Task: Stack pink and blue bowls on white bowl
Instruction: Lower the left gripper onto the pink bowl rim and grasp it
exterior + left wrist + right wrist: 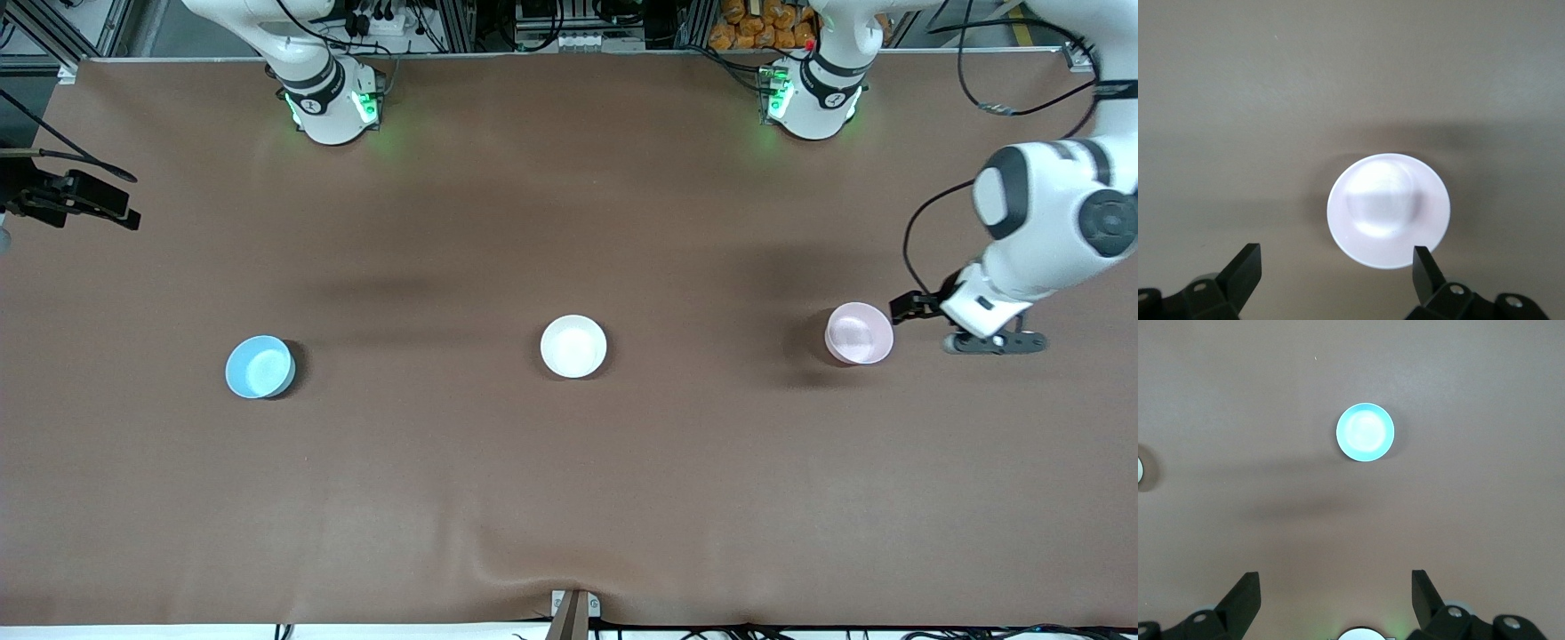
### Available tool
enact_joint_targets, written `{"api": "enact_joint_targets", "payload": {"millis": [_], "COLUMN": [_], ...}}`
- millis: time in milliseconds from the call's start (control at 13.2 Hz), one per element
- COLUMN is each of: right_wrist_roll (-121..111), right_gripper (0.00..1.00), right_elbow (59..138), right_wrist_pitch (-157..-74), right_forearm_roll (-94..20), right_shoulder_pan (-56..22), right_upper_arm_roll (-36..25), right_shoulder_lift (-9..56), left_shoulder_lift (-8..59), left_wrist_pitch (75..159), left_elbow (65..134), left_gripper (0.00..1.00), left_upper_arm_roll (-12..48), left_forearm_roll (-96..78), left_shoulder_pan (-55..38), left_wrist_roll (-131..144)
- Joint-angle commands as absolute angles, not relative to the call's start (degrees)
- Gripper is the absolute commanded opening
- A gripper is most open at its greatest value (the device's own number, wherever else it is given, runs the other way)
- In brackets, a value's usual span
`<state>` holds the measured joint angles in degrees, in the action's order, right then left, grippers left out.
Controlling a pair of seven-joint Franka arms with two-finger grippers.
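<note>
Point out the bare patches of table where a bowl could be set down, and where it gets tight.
Wide bare stretches lie between the blue bowl and white bowl, and between the white bowl and pink bowl. The strip nearer the camera is bare too. It is tight only beside the pink bowl, where the open left gripper hovers.

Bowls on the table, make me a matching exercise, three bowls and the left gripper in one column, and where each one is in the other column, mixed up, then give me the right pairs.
Column one:
1. pink bowl
2. blue bowl
3. white bowl
4. left gripper

Column two:
A. toward the right arm's end of the table
B. open, just beside the pink bowl
C. between the other two bowls
D. toward the left arm's end of the table

Pairs: 1-D, 2-A, 3-C, 4-B
</note>
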<state>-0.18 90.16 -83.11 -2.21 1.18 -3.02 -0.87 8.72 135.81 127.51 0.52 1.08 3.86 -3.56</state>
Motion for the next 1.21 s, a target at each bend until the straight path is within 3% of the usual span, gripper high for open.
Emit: {"api": "enact_joint_targets", "payload": {"millis": [0,76,228,379,835,987,1138], "right_wrist_roll": [0.4,0.4,0.4,0.4,0.4,0.4,0.4], "right_gripper": [1.00,1.00,1.00,1.00,1.00,1.00,1.00], "right_elbow": [88.8,88.8,88.8,88.8,88.8,88.8,88.8], "right_wrist_pitch": [-82.1,-82.1,-82.1,-82.1,-82.1,-82.1,-82.1], "right_forearm_roll": [-2.6,-2.6,-2.6,-2.6,-2.6,-2.6,-2.6], "right_shoulder_pan": [1.6,1.6,1.6,1.7,1.7,1.6,1.6], "right_upper_arm_roll": [-2.9,-2.9,-2.9,-2.9,-2.9,-2.9,-2.9], "right_shoulder_lift": [-0.2,-0.2,-0.2,-0.2,-0.2,0.1,0.2], "left_shoulder_lift": [9.4,11.0,13.9,16.1,19.3,19.4,19.0], "left_wrist_pitch": [143.2,145.0,148.4,151.2,151.3,151.3,151.1], "left_elbow": [131.7,131.7,131.5,131.2,129.9,129.9,129.8], "left_gripper": [1.00,0.95,0.75,0.66,0.60,0.39,0.27], "left_upper_arm_roll": [0.8,0.7,0.7,0.9,1.1,1.1,1.3], "left_forearm_roll": [1.3,1.3,1.8,1.9,1.2,1.2,1.1], "left_shoulder_pan": [4.3,4.3,5.9,7.0,7.0,7.0,6.9], "left_wrist_roll": [-4.9,-5.4,-8.9,-10.7,-10.4,-10.3,-10.0]}}
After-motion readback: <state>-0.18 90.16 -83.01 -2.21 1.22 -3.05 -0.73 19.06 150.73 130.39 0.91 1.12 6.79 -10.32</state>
